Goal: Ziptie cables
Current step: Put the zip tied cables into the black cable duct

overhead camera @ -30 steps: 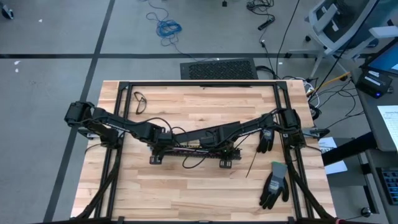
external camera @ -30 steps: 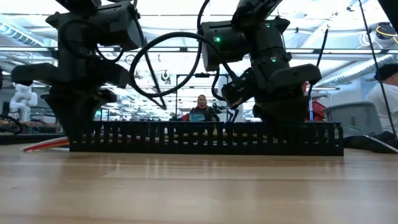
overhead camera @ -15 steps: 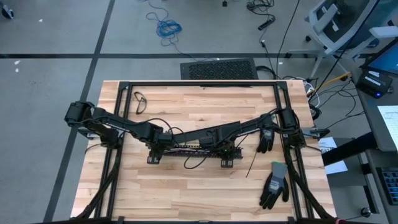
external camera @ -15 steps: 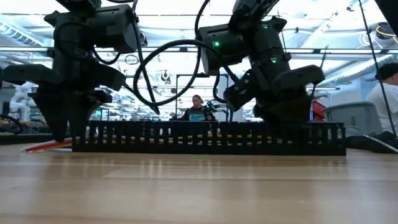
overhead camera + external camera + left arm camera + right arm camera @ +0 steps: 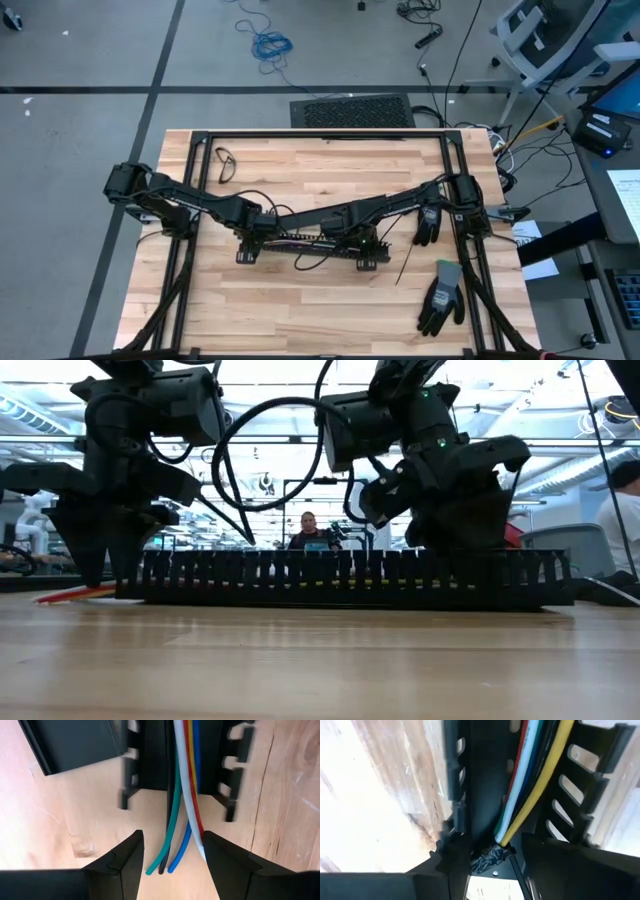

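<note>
Both grippers stood over the ends of a black slotted plastic cable duct (image 5: 340, 578) on the pale wooden table (image 5: 300, 300).

The bundle of thin coloured cables (image 5: 186, 785) lay inside the duct along its length, its green, black, blue, white and red ends spilling onto the wood at the left end. There the left gripper (image 5: 172, 857) stood with jaws apart, straddling those loose ends and holding nothing. The right gripper (image 5: 490, 852) stood over the other end, jaws apart within the duct's width, above the bundle's black-taped tip (image 5: 487, 859). A grey work glove (image 5: 440, 297) lay near the table's right edge.
</note>
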Controlling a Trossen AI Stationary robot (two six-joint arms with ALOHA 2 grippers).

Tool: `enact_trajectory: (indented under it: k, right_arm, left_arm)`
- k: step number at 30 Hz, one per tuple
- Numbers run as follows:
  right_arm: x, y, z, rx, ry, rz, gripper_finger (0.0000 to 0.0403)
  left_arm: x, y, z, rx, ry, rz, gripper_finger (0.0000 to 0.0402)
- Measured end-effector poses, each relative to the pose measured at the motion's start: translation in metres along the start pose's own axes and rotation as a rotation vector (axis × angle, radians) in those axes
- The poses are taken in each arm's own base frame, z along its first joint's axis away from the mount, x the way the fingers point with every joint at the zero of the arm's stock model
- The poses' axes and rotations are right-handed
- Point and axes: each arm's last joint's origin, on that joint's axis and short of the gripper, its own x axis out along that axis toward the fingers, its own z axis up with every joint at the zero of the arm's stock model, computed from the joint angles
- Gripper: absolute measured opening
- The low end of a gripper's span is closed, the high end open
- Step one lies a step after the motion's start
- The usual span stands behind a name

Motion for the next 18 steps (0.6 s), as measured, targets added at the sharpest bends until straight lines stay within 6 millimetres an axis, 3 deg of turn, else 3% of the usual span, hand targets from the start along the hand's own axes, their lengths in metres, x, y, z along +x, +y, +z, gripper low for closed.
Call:
enact_trajectory:
  k: [18]
  right_arm:
    - [-0.027,0.004,-0.01,0.032,-0.077,-0.039,0.0162]
  left_arm:
    - [0.0,0.0,0.0,0.004,0.002,0.0,0.0199]
